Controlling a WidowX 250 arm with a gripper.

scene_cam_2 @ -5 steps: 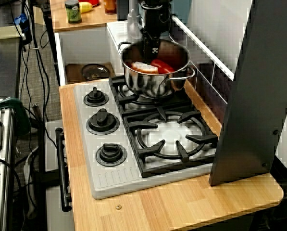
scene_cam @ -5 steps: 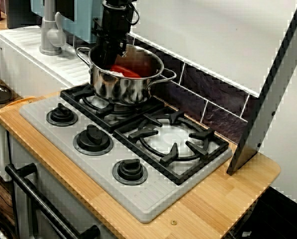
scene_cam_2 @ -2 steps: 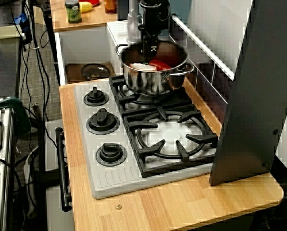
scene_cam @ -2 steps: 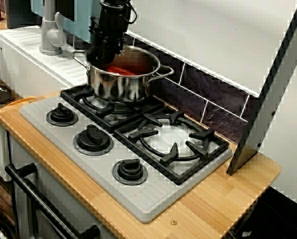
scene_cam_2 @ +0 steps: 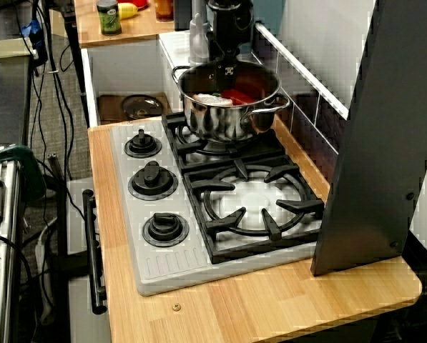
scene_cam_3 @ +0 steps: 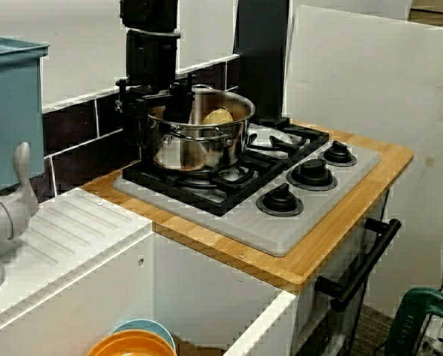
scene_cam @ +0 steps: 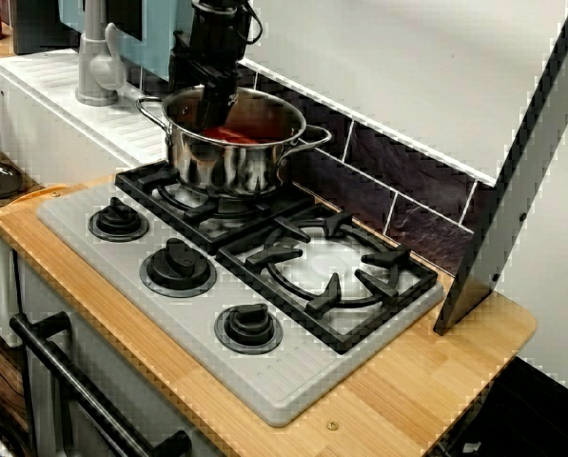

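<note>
A steel two-handled pot (scene_cam: 231,157) stands over the far-left burner of a toy stove (scene_cam: 264,381). My black gripper (scene_cam: 207,107) comes down from above, its fingers shut over the pot's rim on the wall side. In the high view along the stove, the gripper (scene_cam_2: 227,69) pinches the far rim of the pot (scene_cam_2: 227,120). Inside lie a red piece (scene_cam_2: 239,95) and a pale piece (scene_cam_2: 208,99). From the sink side, the pot (scene_cam_3: 199,144) shows a yellowish piece (scene_cam_3: 218,117) and the gripper (scene_cam_3: 169,104) at its rim. Whether the pot's base touches the grate, I cannot tell.
A bare burner grate (scene_cam: 326,267) lies beside the pot and three knobs (scene_cam: 179,268) line the front. A grey faucet (scene_cam: 95,57) and white drainboard (scene_cam: 65,105) stand left. A dark panel (scene_cam: 517,190) leans at the right end. A lid (scene_cam_2: 141,107) lies in the sink.
The pot, held by the rim, has shifted a little toward the sink, and the gripper moved with it.
</note>
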